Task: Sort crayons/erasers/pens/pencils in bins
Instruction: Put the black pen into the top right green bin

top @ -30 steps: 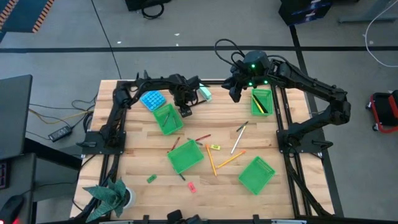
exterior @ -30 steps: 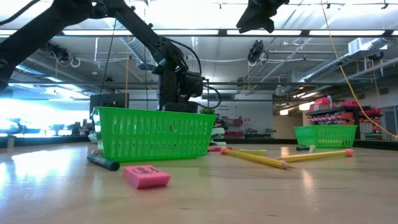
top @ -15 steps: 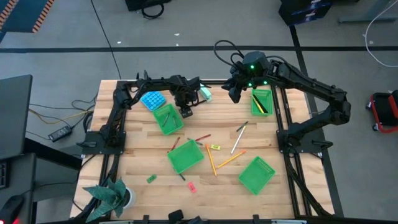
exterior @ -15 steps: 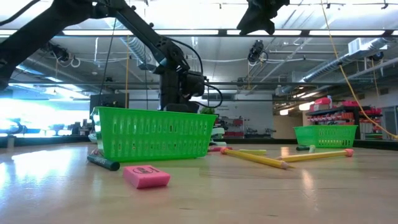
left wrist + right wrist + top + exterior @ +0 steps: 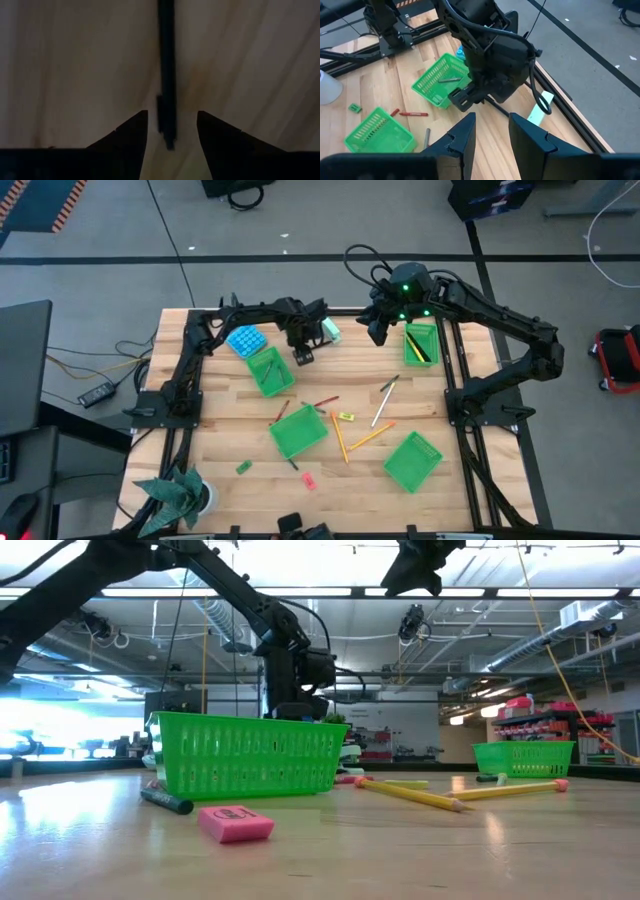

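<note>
A dark pen (image 5: pixel 166 75) lies flat on the bare wood of the table (image 5: pixel 215 430), and the left tool (image 5: pixel 303 357) hangs right over it with its two fingers (image 5: pixel 125 137) spread to either side, not touching it. That spot is at the far side of the table, just beside a green bin (image 5: pixel 269 371) that already holds one thin stick, with the blue calculator (image 5: pixel 244 340) close behind the bin and a teal-and-white block (image 5: pixel 329 330) near the arm.

The right tool (image 5: pixel 378 328) hovers higher up, near the far right bin (image 5: pixel 421 344), which has dark pens in it. Its fingers (image 5: pixel 462 135) stand apart with nothing between them.

Out in the middle, a third bin (image 5: pixel 298 431) sits with crayons (image 5: pixel 326 400) and a small yellow eraser (image 5: pixel 346 417) around it. Orange and pale pencils (image 5: pixel 371 436) lie between it and the fourth bin (image 5: pixel 412 461) at the near right. Near the front edge rest a green eraser (image 5: pixel 243 467) and a pink one (image 5: pixel 308 480), and a dark crayon (image 5: pixel 165 802) lies just beside the pink one.
</note>
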